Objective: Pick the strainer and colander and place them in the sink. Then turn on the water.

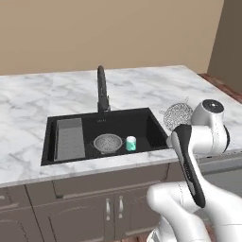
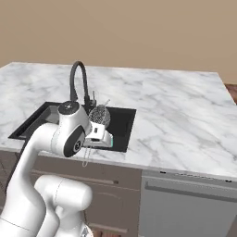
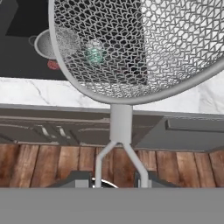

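The marble counter (image 1: 28, 104) surrounds the black sink (image 1: 146, 124), where the colander (image 1: 108, 142) sits beside a small teal cup (image 1: 131, 143). The strainer (image 3: 135, 48) hangs lifted above the counter's front edge, its wire handle held between partly open jaws.

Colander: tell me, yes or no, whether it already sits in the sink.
Yes, the colander rests on the floor of the sink, beside a small teal cup.
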